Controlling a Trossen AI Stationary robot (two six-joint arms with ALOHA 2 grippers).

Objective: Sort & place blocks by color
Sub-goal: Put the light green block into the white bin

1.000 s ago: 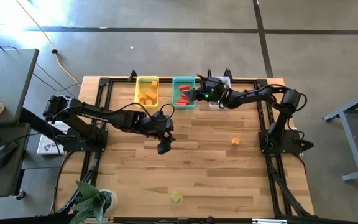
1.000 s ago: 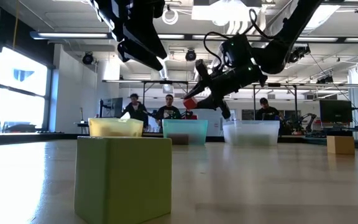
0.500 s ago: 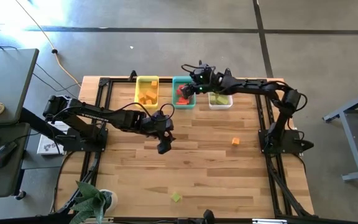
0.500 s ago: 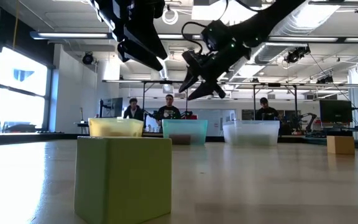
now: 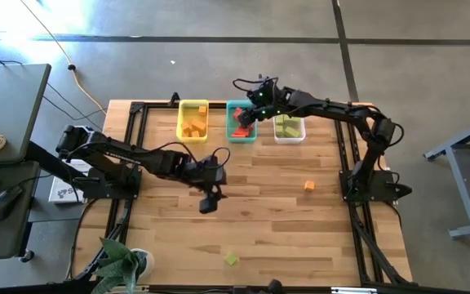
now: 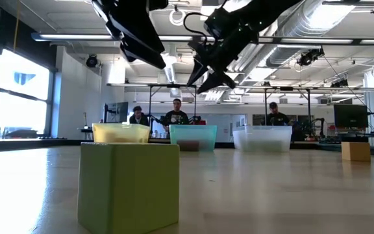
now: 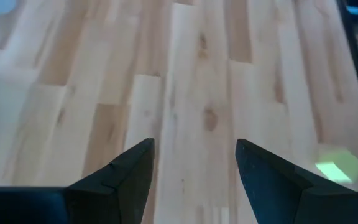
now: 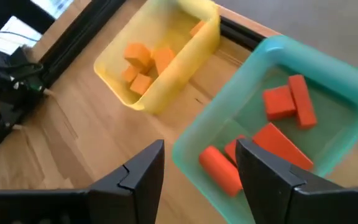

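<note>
Right pincer is held spread and empty above the teal bin at the bench's far edge, red blocks lying inside. Left pincer hangs spread mid-bench, presumably bound for the green block near the front edge. An orange block is left loose toward the right edge.

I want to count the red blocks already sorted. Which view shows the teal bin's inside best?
The right wrist view: it looks into the teal bin at the red blocks. The high view shows them tiny; the low view shows only its wall; the left wrist view misses it.
</note>
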